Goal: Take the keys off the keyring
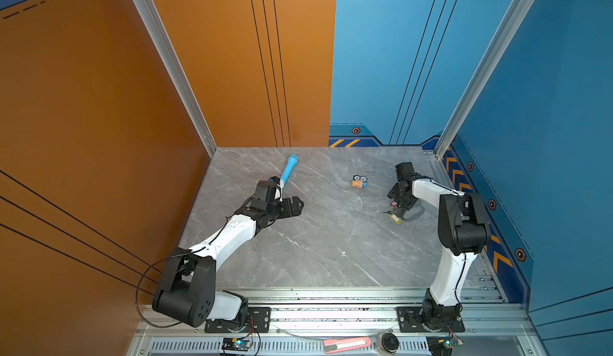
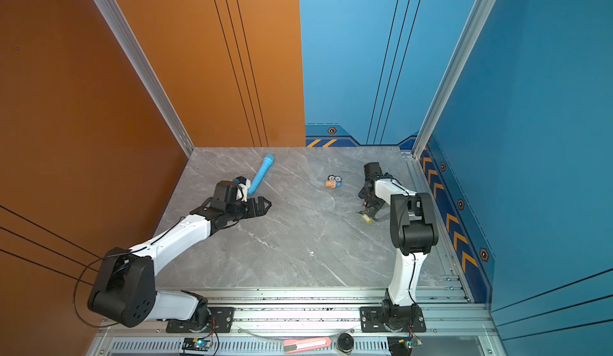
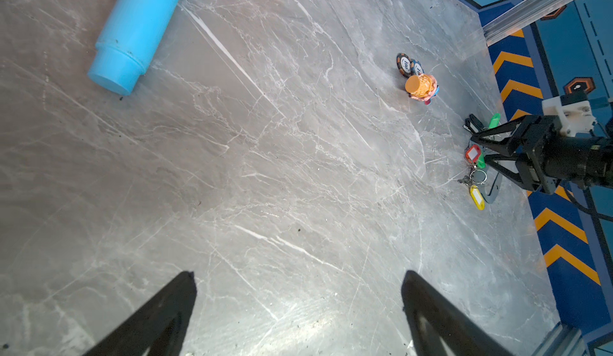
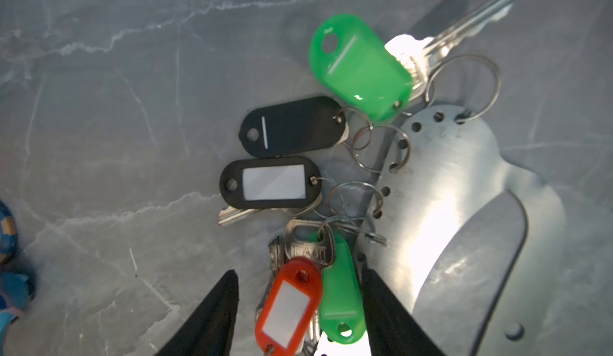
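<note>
The keyring (image 4: 447, 188), a flat grey metal plate with holes along its edge, lies on the marble table near the right wall (image 1: 416, 215) (image 2: 381, 216). Split rings join it to the keys, which carry green (image 4: 361, 69), black (image 4: 292, 127), red (image 4: 288, 304) and yellow (image 3: 476, 196) tags. My right gripper (image 4: 298, 271) (image 1: 396, 210) stands over them with its jaws astride the red tag and a second green tag (image 4: 341, 291), and a gap still shows beside the red tag. My left gripper (image 3: 298, 273) (image 1: 298, 205) is wide open over bare table, far from the keys.
A long light-blue tube (image 1: 288, 170) (image 3: 139, 29) lies at the back left, close behind my left wrist. A small orange-and-blue cluster with dark round chips (image 1: 359, 182) (image 3: 418, 84) sits mid-back. The blue wall with chevrons (image 1: 464, 185) runs close to the right of my right arm.
</note>
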Robot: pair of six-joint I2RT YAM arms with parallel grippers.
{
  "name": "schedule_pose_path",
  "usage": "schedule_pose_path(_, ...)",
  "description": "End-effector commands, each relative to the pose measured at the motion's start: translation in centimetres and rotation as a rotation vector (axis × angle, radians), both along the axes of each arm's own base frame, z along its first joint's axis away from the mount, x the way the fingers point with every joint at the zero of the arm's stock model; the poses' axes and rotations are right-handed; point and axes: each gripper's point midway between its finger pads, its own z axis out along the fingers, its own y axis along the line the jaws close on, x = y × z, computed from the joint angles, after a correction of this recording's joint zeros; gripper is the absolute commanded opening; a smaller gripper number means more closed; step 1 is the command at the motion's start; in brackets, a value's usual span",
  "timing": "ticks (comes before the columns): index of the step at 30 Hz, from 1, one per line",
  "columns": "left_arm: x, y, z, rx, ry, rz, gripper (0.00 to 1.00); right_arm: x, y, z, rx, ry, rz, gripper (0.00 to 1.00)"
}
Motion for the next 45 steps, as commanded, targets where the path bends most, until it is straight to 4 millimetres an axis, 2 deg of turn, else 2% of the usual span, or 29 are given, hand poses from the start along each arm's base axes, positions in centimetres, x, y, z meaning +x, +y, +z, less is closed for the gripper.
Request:
schedule_pose_path(1, -0.3, 0.4, 1.1, 0.013, -0.02, -0.012, 0.98, -2.3, 0.1, -1.7, -0.052, 0.124, 0.024, 0.61)
schedule_pose_path(6, -0.7, 0.6, 1.0, 0.015, -0.016, -0.011, 0.98, -2.7, -1.1, 0.8, -0.127, 0.087, 0.043, 0.62)
schedule_pose_path(10, -0.8, 0.6, 0.8, 0.017, -0.012, -0.015, 0.98, -3.7, -3.7, 2.6, -0.164, 0.079, -0.009, 0.66)
schedule_pose_path(12, -0.8, 0.5, 0.8, 0.015, -0.009, -0.018, 0.98, -4.2, -4.4, 2.8, -0.152, 0.077, -0.025, 0.69)
schedule_pose_path(15, -0.8, 0.4, 0.6, 0.012, -0.007, -0.021, 0.98, -4.0, -4.5, 1.8, -0.104, 0.088, -0.028, 0.75)
schedule_pose_path(23, -0.6, 0.2, 0.7, 0.014, -0.004, -0.034, 0.98, -2.4, -3.4, -0.3, -0.032, 0.089, -0.023, 0.75)
schedule_pose_path(31, -1.0, 0.1, 0.5, 0.017, 0.004, -0.04, 0.98, -1.6, -2.4, -1.8, -0.061, 0.122, 0.033, 0.67)
schedule_pose_path(38, -1.3, 0.4, 0.4, 0.026, 0.006, -0.038, 0.98, -1.9, -0.6, -2.7, -0.045, 0.147, 0.087, 0.59)
schedule_pose_path(45, -2.2, 0.9, -0.1, 0.046, 0.035, -0.039, 0.98, -3.9, 3.2, -2.7, -0.015, 0.167, 0.198, 0.5)
